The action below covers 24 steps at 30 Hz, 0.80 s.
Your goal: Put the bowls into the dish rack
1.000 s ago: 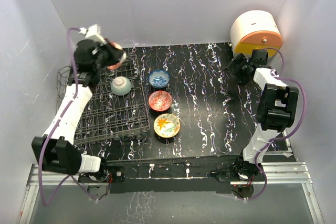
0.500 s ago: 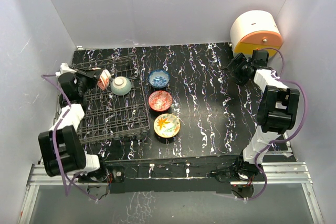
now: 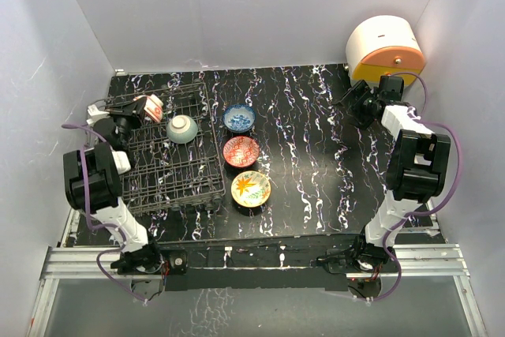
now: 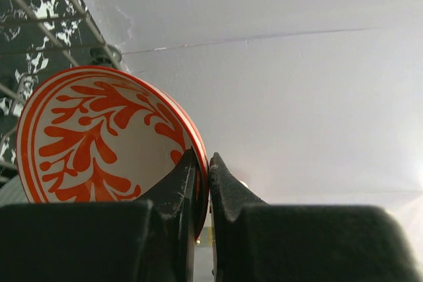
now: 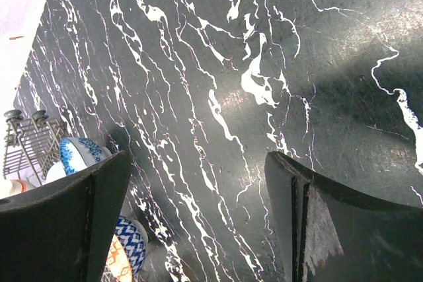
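White walls (image 3: 260, 13) enclose the desk (image 3: 331, 163). At its far left corner the red-orange bowl (image 4: 99, 137) is pinched by its rim in the left jaws over the dish rack (image 3: 173, 179); the right jaws are spread, empty. So slight a rim grip may be lost and the bowl dropped.

Red-orange bowl (image 4: 92, 137) tilted over dish rack (image 3: 170, 175)

A bowl pinched by its rim

The left end effector (image 4: 203, 160) squeezes the edge of a round white bowl with red-orange leaves inside (image 4: 99, 137), tipped up on its side. Behind it are dark grey wire rack bars (image 4: 99, 53) and a white wall (image 4: 297, 84).
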Tool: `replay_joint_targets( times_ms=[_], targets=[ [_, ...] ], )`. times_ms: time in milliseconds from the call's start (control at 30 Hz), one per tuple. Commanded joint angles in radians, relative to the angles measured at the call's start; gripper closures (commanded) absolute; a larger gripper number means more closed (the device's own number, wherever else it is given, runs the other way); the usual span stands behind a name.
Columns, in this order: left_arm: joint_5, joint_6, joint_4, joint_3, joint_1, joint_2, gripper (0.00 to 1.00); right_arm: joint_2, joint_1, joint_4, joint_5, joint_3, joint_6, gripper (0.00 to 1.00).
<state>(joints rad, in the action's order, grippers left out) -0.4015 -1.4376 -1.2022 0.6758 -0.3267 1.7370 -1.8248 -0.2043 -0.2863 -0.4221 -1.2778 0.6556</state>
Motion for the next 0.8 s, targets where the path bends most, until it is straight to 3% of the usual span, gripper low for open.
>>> replay_joint_targets(
  times_ms=[0, 367, 467, 767],
  targets=[
    [0.025, -0.062, -0.214, 0.116, 0.003, 0.069, 1.0, 0.021, -0.005, 0.047, 0.001, -0.031, -0.015, 0.15],
    [0.02, -0.038, -0.117, 0.329, 0.048, 0.251, 1.0, -0.023, -0.005, 0.047, 0.012, -0.076, -0.016, 0.15],
    [0.023, -0.029, -0.076, 0.315, 0.054, 0.247, 1.0, -0.03, -0.005, 0.048, 0.013, -0.082, -0.017, 0.15],
    [0.065, -0.063, -0.153, 0.18, 0.055, 0.257, 1.0, -0.054, -0.005, 0.05, 0.012, -0.095, -0.021, 0.15]
  ],
)
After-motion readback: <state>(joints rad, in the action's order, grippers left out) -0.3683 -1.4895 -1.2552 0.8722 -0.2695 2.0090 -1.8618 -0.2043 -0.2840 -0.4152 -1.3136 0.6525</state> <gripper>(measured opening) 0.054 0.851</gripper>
